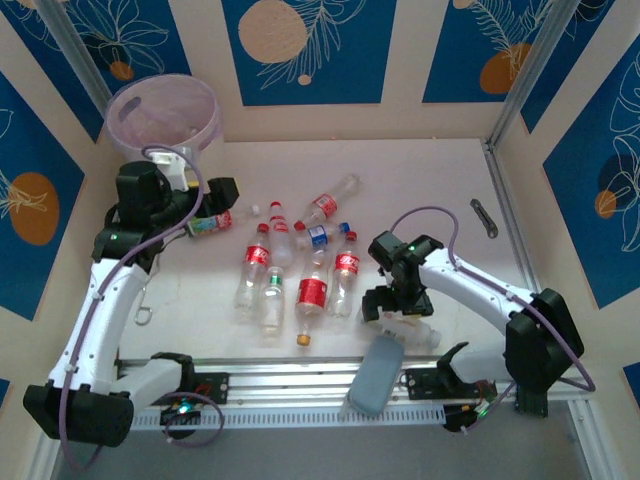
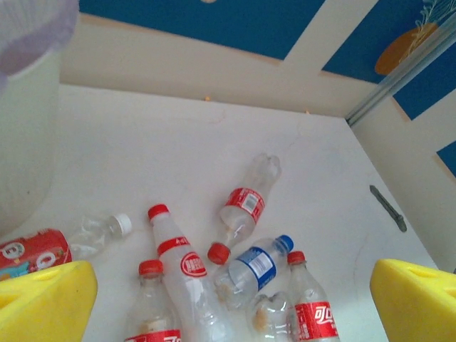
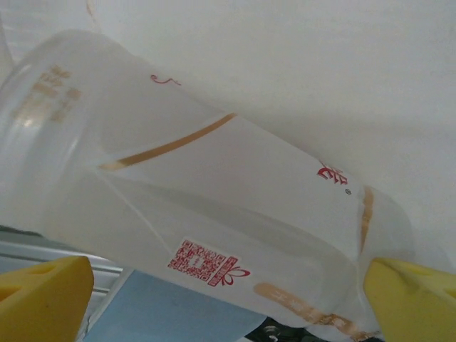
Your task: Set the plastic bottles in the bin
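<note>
Top view: plastic bottles [image 1: 300, 262] are lying mid-table and the bin [image 1: 207, 138] is standing far-left, with the right gripper [image 1: 393, 305] hovering over a clear bottle [image 1: 418, 332]. Left wrist: the left gripper [image 2: 231, 313] is hanging spread and empty. Right wrist: spread fingers [image 3: 43, 296] are lined up roughly along that bottle's length; closing squarely across its body looks best.

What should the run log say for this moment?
left gripper: open, near bin | right gripper: open, above clear bottle | red-labelled bottles: on table
</note>
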You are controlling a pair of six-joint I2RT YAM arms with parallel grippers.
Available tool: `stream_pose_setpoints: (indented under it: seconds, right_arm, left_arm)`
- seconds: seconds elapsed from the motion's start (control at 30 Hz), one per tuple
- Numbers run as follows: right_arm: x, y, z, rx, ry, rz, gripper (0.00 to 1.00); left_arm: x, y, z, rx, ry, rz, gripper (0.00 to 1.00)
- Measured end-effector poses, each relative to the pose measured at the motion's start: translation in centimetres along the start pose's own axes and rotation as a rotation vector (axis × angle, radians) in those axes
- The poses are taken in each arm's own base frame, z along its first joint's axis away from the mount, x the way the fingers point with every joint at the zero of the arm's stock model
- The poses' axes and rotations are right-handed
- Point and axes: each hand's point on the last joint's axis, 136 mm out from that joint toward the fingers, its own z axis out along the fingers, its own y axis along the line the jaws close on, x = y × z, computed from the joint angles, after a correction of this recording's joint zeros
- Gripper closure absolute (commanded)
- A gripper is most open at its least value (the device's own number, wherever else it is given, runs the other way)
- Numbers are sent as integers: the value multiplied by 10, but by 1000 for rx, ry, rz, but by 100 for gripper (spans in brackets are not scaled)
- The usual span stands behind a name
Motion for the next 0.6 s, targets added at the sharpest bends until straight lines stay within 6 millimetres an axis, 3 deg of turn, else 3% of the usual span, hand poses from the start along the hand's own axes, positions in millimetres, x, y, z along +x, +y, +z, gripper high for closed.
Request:
stream_pose_setpoints:
  seconds: [0.4, 0.6]
  right_arm:
    - [-30, -11, 10, 31, -19, 70, 1]
    - [-69, -44, 6, 44, -109, 195, 1]
  left_arm:
    - [61, 12, 7, 8, 106, -110, 3]
    - [68, 14, 10, 7, 119, -133, 3]
